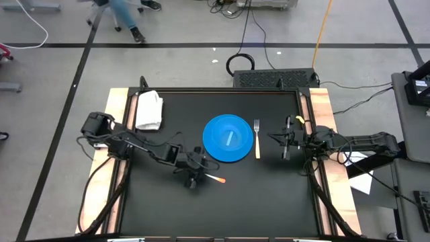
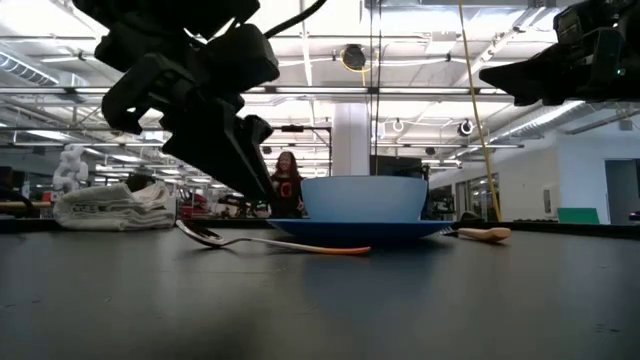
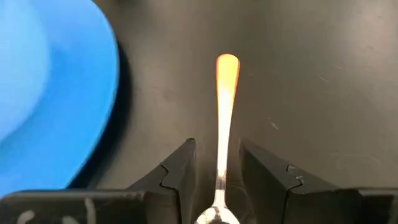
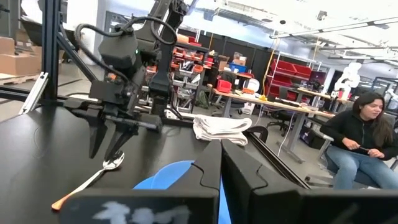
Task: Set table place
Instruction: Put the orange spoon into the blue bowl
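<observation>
A metal spoon with an orange handle tip (image 3: pixel 224 118) lies flat on the black table (image 1: pixel 161 208), just near-left of the blue plate (image 1: pixel 213 149), which carries a blue bowl (image 2: pixel 362 198). My left gripper (image 3: pixel 216 144) is open. It is low over the spoon's neck, with one finger on either side and a gap showing on both. The spoon's bowl end (image 2: pixel 200 231) is under the gripper. A fork (image 1: pixel 256 138) lies right of the plate. My right gripper (image 1: pixel 283 140) is shut and empty, held above the table right of the fork.
A folded white napkin (image 1: pixel 149 110) lies at the table's far left corner. Light wooden strips (image 1: pixel 321 114) run along the left and right sides. A seated person (image 4: pixel 357 140) is beyond the table. Bare tabletop lies along the near side.
</observation>
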Controlling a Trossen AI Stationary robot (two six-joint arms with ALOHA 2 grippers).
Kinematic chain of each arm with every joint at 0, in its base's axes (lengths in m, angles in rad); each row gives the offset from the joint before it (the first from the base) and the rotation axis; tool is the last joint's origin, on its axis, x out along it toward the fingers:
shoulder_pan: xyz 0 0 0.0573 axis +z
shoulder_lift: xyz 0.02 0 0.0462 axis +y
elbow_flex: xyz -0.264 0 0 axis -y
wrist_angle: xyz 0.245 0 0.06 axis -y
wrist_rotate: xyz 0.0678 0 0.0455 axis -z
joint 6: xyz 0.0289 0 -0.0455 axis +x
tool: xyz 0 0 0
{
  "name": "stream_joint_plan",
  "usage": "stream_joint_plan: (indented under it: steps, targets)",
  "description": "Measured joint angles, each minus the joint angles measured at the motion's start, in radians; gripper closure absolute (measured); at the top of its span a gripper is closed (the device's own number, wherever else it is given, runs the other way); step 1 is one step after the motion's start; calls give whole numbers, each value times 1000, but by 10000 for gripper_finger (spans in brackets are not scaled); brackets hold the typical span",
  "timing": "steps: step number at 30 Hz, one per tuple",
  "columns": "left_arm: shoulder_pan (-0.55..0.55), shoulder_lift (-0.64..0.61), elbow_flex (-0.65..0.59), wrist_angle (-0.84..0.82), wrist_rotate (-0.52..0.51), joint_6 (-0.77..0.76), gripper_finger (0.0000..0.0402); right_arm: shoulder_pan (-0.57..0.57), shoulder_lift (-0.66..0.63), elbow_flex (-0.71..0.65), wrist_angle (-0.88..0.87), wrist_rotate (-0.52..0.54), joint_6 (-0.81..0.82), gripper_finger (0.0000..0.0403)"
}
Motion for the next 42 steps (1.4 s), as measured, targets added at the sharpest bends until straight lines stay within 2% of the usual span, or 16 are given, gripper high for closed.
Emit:
stream_joint_plan:
  steps: [3, 16, 29, 42]
  targets:
    - [-2, 19, 0, 18, 26, -7, 275, 0, 0, 0, 0, 0, 0, 403]
    - [-21, 22, 0, 15, 27, -29, 275, 0, 0, 0, -2, 0, 0, 403]
    - [-12, 95, -3, 57, 18, -17, 275, 0, 0, 0, 0, 0, 1, 403]
    - [2, 106, -3, 12, 15, 16, 275, 0, 0, 0, -1, 0, 1, 403]
